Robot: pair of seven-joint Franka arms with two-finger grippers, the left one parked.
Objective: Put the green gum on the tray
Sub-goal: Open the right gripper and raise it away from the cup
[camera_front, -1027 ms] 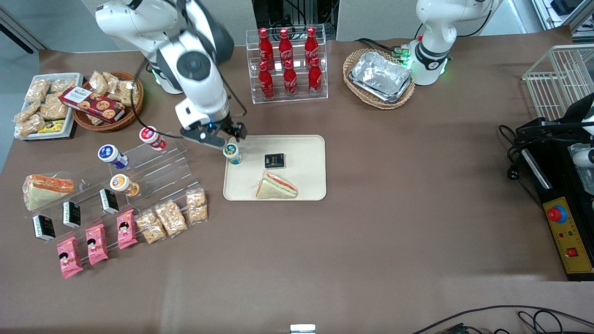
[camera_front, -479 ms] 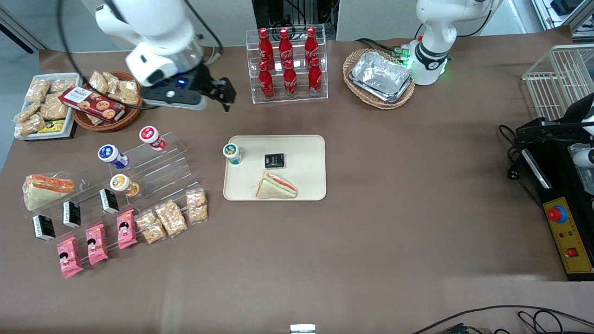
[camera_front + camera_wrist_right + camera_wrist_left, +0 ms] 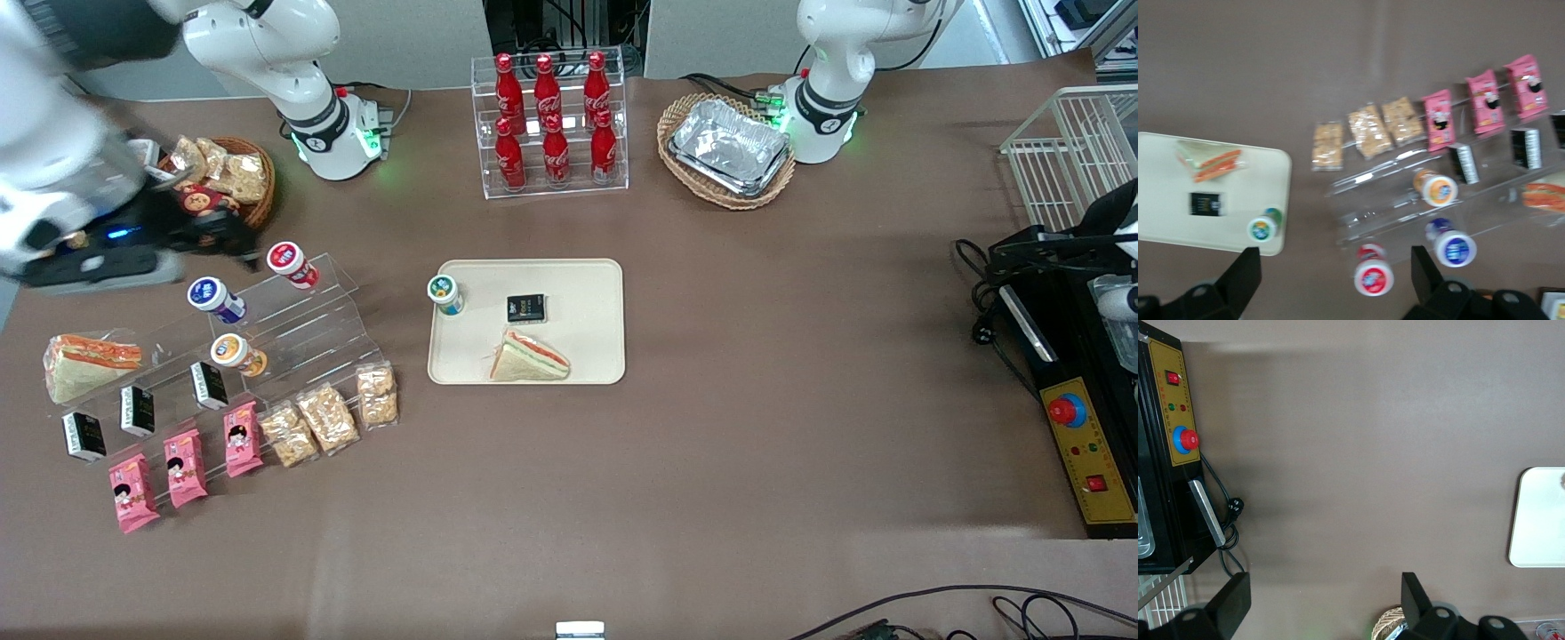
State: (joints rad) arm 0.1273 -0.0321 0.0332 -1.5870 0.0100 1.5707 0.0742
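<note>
The small green gum bottle with its green-rimmed white lid (image 3: 443,293) stands upright on the cream-beige rectangular tray (image 3: 587,356), right in the corner nearest the clear acrylic stepped display rack (image 3: 293,329), just inside the low rim. Sharing the tray are a small black square packet (image 3: 525,308) mid-tray and a wrapped triangular sandwich (image 3: 530,357) at the edge nearer the front camera; none of the three touch. The end effector (image 3: 227,242) hangs up high toward the working arm's end of the tabletop, above the wicker basket of snack packs (image 3: 233,178) and next to the red-lidded gum bottle (image 3: 291,264) on the rack. It's got nothing in it, and in the wrist view its fingers (image 3: 1245,273) sit wide apart. Loads of bare brown tabletop (image 3: 800,373) from the tray toward the parked arm's end and toward the camera.
</note>
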